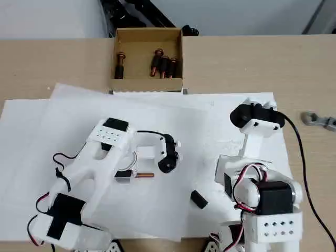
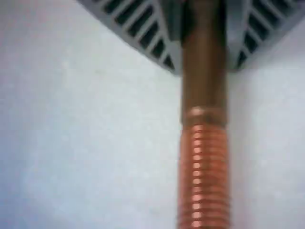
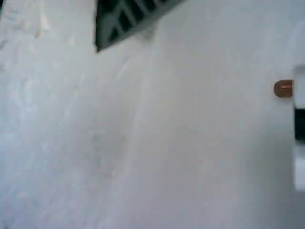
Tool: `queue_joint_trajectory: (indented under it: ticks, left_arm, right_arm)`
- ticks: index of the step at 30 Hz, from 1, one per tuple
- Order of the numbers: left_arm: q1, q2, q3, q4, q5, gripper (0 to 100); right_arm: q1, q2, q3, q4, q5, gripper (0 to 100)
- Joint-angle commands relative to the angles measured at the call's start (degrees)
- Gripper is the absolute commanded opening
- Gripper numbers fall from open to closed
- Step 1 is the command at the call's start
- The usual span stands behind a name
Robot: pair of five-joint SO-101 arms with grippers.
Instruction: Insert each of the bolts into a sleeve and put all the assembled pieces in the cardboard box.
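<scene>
My left gripper [image 1: 127, 175] is low over the white paper, shut on the smooth shank of a copper bolt [image 1: 145, 175]. The bolt's threaded end [image 2: 204, 176] sticks out past the ribbed fingers [image 2: 143, 33], pointing toward the right arm. A black sleeve [image 1: 198, 199] lies loose on the paper between the two arms. The cardboard box [image 1: 148, 81] at the table's far edge holds several assembled pieces [image 1: 163, 64]. My right arm [image 1: 257, 123] is folded over the paper's right side. One ribbed finger [image 3: 128, 19] of its gripper shows above bare paper, holding nothing. The bolt's tip [image 3: 283, 88] appears farther off.
A large white paper sheet [image 1: 210, 121] covers the wooden table [image 1: 294, 63]. A metal wrench [image 1: 317, 119] lies on the wood at the right edge. Cables trail from both arm bases near the front edge.
</scene>
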Motion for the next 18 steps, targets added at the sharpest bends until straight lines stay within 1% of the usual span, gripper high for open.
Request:
queue_joint_trajectory:
  ticks: [1,6,10,13,18]
  left_arm:
    - [0.1,-5.8,-3.0,0.8,0.2,0]
    - [2.0,-14.7,-3.0,5.3,0.0,0]
    - [1.6,-19.1,-3.1,7.1,-0.2,0]
    - [-1.4,-19.6,-3.2,7.1,-3.3,0]
    - [-10.8,-16.3,-8.6,6.9,-9.3,0]
  right_arm:
    - [-0.4,-0.7,-0.2,0.4,-0.6,12.5]
    - [-0.4,-0.7,-0.2,0.4,-0.6,12.5]
    - [-0.4,-0.7,-0.2,0.4,-0.6,12.5]
    - [-0.4,-0.7,-0.2,0.4,-0.6,12.5]
    - [-0.4,-0.7,-0.2,0.4,-0.6,12.5]
